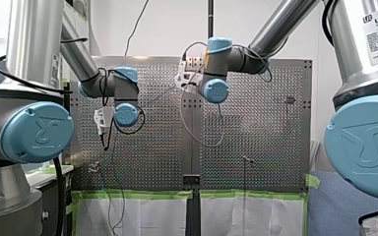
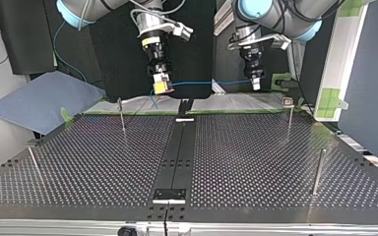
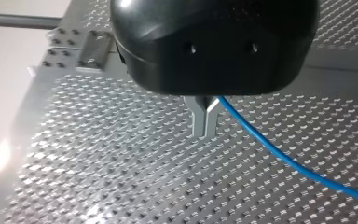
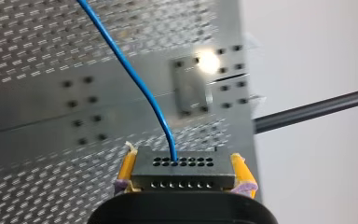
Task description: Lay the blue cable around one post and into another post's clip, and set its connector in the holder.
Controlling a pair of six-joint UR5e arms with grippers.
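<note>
Blue cable (image 2: pixel 206 82) spans down-pointing right hand (image 2: pixel 161 88) and left hand (image 2: pixel 256 84).

Perforated metal table (image 2: pixel 256 162): centre open, wide lane between post pairs. Obstacles, top view: thin upright metal post (image 2: pixel 122 117) far left, head-topped metal post (image 2: pixel 290 120) far right, plain metal post (image 2: pixel 318 172) near right, slim metal post (image 2: pixel 35 166) near left. Thin blue cable (image 2: pixel 202 82) strung in air over far edge.

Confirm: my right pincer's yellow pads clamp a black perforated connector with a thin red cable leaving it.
Wrong colour: the thin cable is blue, not red, as the right wrist view shows. My right pincer does clamp the black perforated connector.
</note>
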